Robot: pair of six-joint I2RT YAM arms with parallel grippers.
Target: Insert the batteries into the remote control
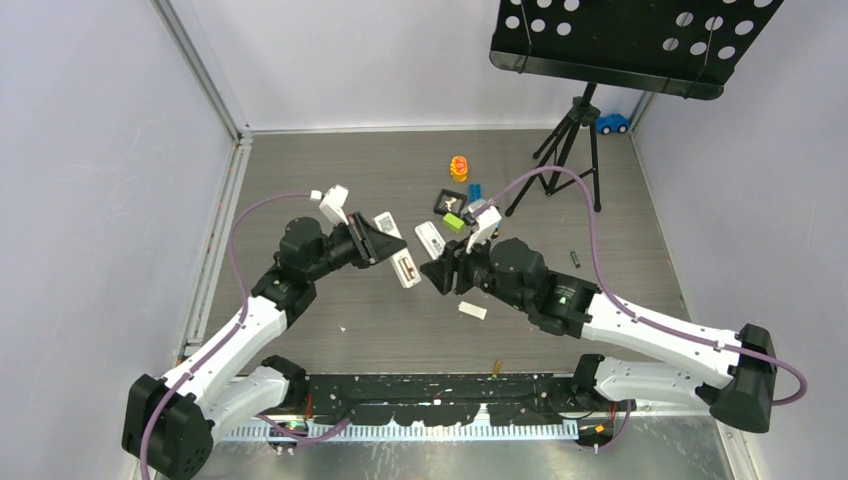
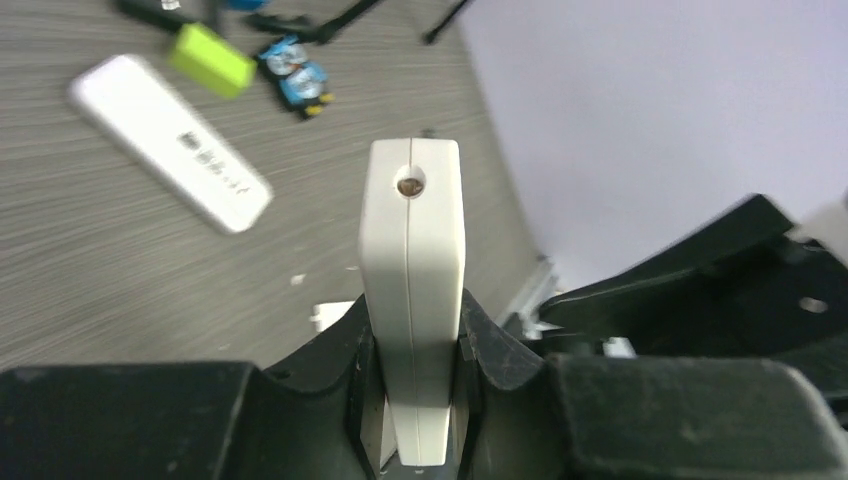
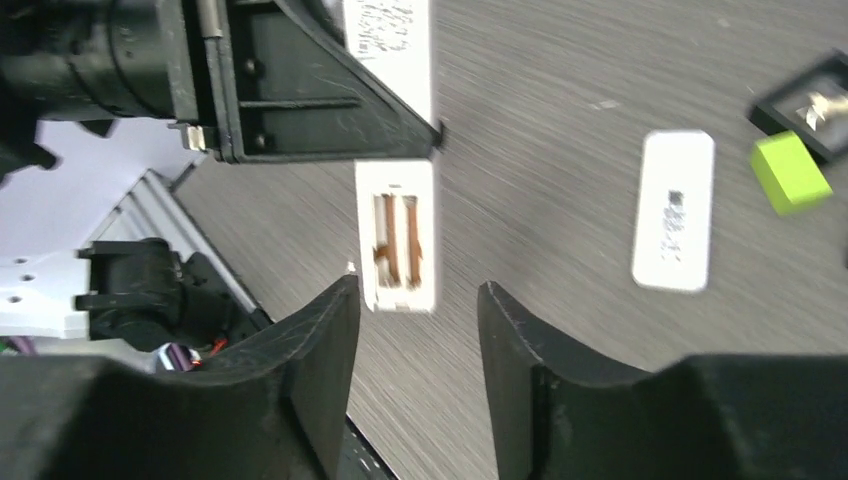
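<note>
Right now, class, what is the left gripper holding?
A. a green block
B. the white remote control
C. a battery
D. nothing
B: in the left wrist view the left gripper is shut on the remote control, which stands edge-on between its fingers.

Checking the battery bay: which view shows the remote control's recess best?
Right wrist view: the remote control faces it, recess with both slots plain. Left wrist view shows only its narrow end, clamped in the left hand; top view shows it small.
</note>
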